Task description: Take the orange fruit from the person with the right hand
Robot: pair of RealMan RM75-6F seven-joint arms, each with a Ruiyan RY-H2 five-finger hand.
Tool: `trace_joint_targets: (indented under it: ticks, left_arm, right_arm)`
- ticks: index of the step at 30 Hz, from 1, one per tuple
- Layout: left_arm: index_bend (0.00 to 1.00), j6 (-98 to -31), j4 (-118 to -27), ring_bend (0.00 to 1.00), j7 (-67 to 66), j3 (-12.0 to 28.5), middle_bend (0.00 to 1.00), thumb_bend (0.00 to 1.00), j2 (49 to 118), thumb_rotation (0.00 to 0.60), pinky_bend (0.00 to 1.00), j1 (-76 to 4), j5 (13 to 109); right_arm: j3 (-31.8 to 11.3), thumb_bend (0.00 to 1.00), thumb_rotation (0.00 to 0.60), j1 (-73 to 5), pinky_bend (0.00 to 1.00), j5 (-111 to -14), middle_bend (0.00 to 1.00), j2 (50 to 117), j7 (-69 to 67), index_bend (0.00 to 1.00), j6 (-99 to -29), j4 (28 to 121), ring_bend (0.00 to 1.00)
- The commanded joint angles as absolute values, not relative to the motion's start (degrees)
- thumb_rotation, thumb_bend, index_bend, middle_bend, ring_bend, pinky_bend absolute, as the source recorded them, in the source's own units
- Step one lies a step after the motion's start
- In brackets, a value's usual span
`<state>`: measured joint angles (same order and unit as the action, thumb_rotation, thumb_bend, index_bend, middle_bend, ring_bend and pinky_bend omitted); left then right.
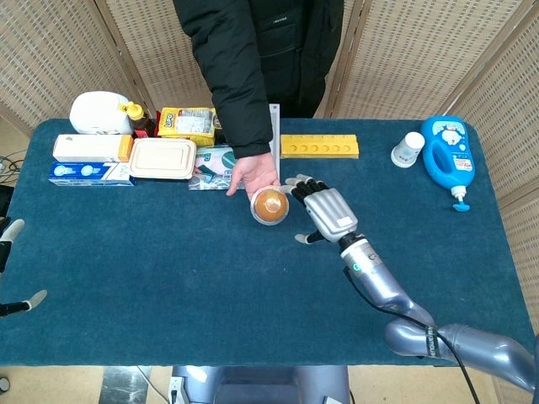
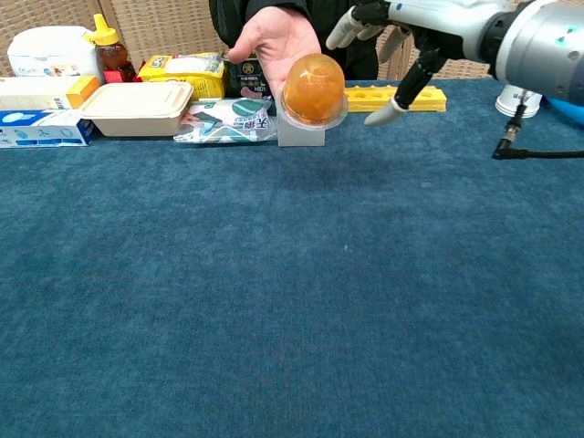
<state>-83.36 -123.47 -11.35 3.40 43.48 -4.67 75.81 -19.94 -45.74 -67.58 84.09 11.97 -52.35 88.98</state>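
Orange round fruit in a clear cup (image 1: 269, 205) was held out on the person's palm (image 1: 253, 172); the right hand (image 1: 324, 210) was positioned just right of it, fingers spread, empty.

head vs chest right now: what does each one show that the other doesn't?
Head only: the left hand at the table's left edge, fingers apart, the blue detergent bottle in full, and the right forearm reaching over the table.

Chest only: the orange fruit from the side, resting in the person's hand.

Both: the right hand open beside the fruit without gripping it, the yellow tray, and the lunch box.
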Motion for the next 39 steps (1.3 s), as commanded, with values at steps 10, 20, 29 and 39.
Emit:
trace_joint_targets:
  ticks: [10, 20, 29, 39]
  left_arm:
    - [0.00, -83.39, -123.30, 0.00, -9.57, 3.39, 0.00, 0.01, 42.73, 0.600, 0.01, -4.58, 76.04]
    - [0.00, -83.43, -123.01, 0.00, -8.01, 3.42, 0.00, 0.01, 42.12, 0.600, 0.01, -4.46, 76.18]
    - [0.00, -83.42, -122.98, 0.00, -7.47, 3.29, 0.00, 0.01, 41.91, 0.600, 0.01, -4.40, 76.49]
    - [0.00, -82.76, -122.93, 0.00, -7.29, 3.02, 0.00, 0.01, 41.75, 0.600, 0.01, -4.62, 76.96]
  right_arm:
    - [-21.62, 0.12, 0.600, -50.25, 0.38, -62.94, 0.25, 90.84, 13.81, 0.27, -54.20, 83.03, 0.22]
    - [-21.20, 0.27, 0.600, -50.91, 0.65, -67.87, 0.48, 95.95, 9.86, 0.51, -60.62, 76.22, 0.47]
    - [-19.58, 0.32, 0.600, -48.69, 0.68, -71.92, 0.55, 92.23, 8.05, 0.57, -63.64, 80.82, 0.52]
    - [-13.55, 0.32, 0.600, -40.95, 0.68, -74.89, 0.55, 79.24, 10.55, 0.58, -66.01, 92.41, 0.52]
